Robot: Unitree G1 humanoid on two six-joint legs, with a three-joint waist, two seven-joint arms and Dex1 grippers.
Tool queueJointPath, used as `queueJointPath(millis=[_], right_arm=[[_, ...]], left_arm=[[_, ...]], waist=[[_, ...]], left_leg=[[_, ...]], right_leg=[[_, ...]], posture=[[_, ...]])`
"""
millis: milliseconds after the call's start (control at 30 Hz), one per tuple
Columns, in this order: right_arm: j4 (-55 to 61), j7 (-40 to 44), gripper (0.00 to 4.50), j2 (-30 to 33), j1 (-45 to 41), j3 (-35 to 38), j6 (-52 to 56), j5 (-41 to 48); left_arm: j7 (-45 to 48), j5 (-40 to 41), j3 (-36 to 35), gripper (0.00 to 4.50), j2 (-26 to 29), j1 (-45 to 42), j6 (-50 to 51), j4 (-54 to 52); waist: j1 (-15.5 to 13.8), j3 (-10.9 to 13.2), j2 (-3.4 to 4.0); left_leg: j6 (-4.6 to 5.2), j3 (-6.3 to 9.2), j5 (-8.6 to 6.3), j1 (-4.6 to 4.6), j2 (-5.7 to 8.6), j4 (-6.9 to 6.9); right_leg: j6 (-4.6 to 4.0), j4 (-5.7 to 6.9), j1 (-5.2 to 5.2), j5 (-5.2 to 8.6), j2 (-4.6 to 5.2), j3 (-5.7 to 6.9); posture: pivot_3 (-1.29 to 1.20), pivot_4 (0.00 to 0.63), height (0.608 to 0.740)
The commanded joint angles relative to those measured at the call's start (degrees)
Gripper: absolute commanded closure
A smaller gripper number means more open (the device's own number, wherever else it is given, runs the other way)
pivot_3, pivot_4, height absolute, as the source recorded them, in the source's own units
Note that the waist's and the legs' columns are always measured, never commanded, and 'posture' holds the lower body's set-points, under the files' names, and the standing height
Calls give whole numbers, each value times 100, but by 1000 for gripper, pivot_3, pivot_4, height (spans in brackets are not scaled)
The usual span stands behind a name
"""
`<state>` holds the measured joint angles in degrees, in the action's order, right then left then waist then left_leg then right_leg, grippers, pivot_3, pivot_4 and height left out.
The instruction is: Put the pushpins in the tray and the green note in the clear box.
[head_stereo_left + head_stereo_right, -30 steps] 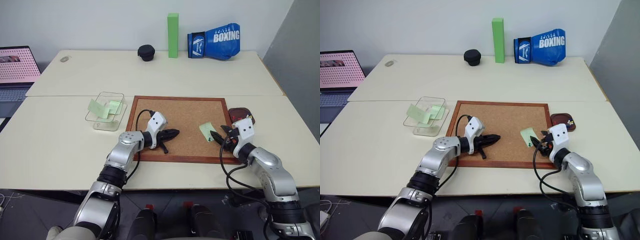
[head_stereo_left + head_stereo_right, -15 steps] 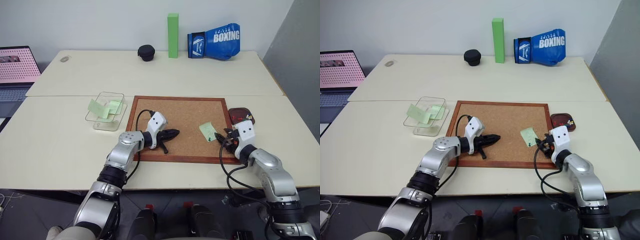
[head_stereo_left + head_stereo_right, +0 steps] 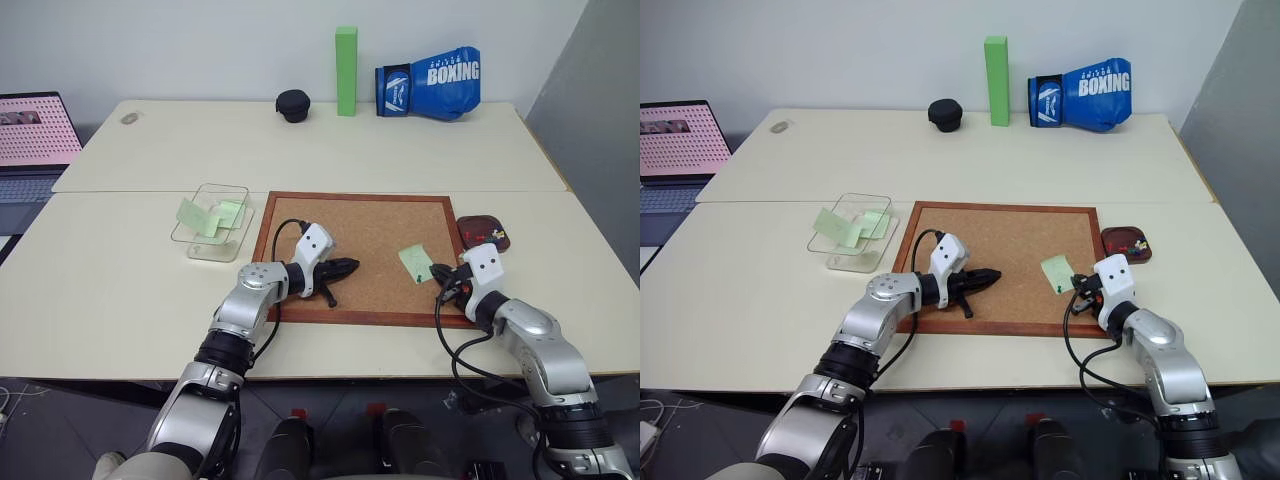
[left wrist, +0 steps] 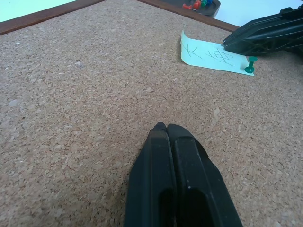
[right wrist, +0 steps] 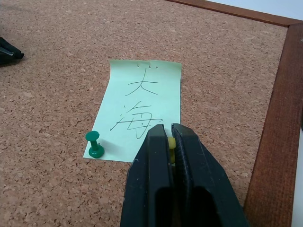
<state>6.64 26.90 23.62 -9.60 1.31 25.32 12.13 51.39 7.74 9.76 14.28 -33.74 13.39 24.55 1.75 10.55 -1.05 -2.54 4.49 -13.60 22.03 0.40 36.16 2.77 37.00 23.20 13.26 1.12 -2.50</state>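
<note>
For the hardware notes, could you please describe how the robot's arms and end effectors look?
Both arms have silver-grey metal segments with black joint rings. Each wrist carries a white housing with small dark dots, and a black cable loops from it back along the forearm. The left end effector and right end effector each have two slim, tapered, matt black fingers.

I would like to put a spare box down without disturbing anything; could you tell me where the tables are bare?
The near table is bare left of the clear box. The far table is bare between the black pouch and the corkboard. It is crowded around the green note, beside the right end effector and the tray.
</note>
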Motion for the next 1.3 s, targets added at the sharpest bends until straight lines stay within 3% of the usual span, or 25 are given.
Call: queueJointPath(millis=[33,400,900,1300], right_arm=[[263,-25,4421,-49,39,106,-162,50],[546,-95,4421,-427,-104,415,-286,440],[792,-105,4421,-338,22,442,-312,464],[-980,-1747,4421,-361,-1344,1237,-415,-128]], left_arm=[[7,-41,83,4500,-44,-50,29,17],[38,-49,85,4500,-33,-55,66,165],[40,-62,106,4500,-110,-47,36,202],[22,-71,74,4500,-109,-85,8,256]], waist=[[0,0,0],[4,0,0],[-3,0,0],[-7,0,1]], left_leg=[[0,0,0,0,0,0],[0,0,0,0,-1,0],[0,0,0,0,0,0],[0,-2,0,-1,1,0]], right_leg=[[0,0,0,0,0,0],[0,2,1,0,-1,-1],[0,1,0,0,0,0],[-1,2,0,-1,0,-2]], posture=[[0,150,740],[0,150,740],[0,150,740],[0,150,740]])
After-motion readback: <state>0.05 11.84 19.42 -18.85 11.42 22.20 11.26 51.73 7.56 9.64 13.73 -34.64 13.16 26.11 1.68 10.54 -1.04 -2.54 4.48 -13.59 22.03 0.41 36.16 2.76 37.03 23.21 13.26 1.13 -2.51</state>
